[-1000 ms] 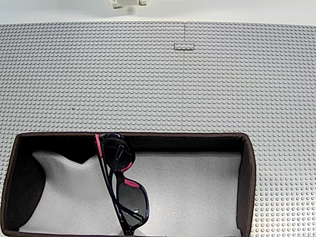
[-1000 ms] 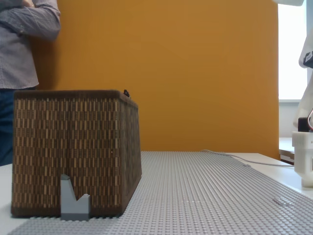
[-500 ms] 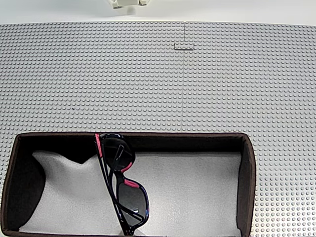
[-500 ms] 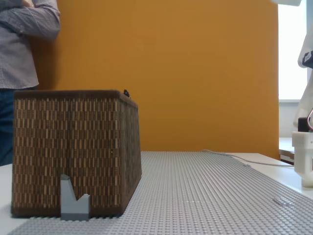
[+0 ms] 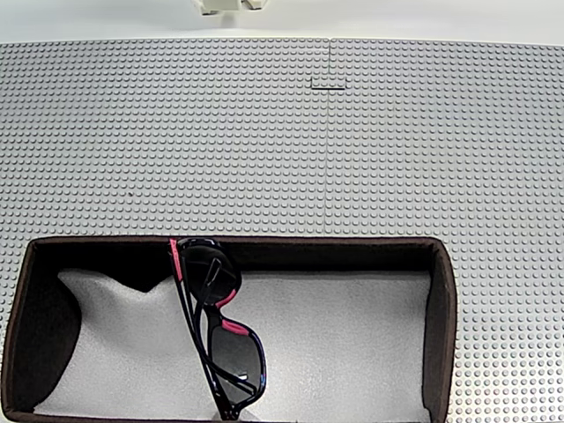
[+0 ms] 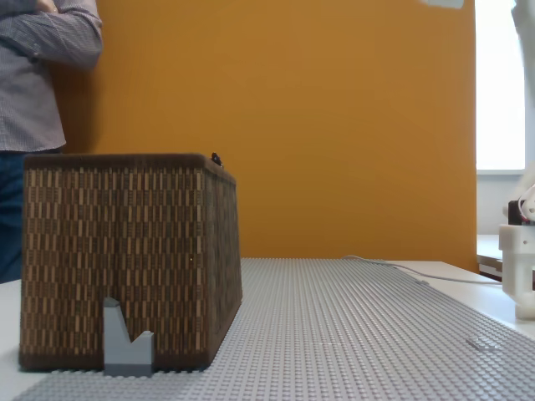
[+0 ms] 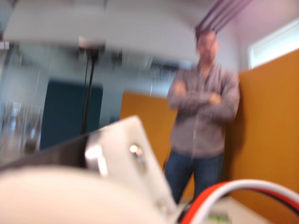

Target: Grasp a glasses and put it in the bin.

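Glasses (image 5: 216,330) lie at six o'clock inside the bin (image 5: 438,308), unmoved over the last second; your arm has swung up and away, jaws unreadable. Delivery looks complete.

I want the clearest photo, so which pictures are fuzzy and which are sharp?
The wrist view is smeared with blur: the person looks soft. In a fixed view from above, the glasses in the bin are sharp. The low fixed view is clear, with a bright window.
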Controlling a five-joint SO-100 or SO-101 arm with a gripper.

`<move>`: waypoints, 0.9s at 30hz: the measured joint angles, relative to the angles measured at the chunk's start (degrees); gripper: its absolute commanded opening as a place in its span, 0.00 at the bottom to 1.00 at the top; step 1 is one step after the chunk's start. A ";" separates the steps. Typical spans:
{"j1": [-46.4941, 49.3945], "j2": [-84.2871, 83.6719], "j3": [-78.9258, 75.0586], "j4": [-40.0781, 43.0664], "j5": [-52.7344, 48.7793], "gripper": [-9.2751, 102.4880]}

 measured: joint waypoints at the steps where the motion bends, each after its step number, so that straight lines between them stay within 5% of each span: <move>1: -0.09 7.03 15.21 -6.86 0.97 0.23; 6: -1.05 19.42 49.66 -14.15 0.88 0.23; 13: -1.32 21.09 55.63 -13.01 4.66 0.19; 15: -1.41 20.74 56.78 -13.27 5.89 0.34; 27: -4.39 25.49 63.46 -14.06 5.45 0.27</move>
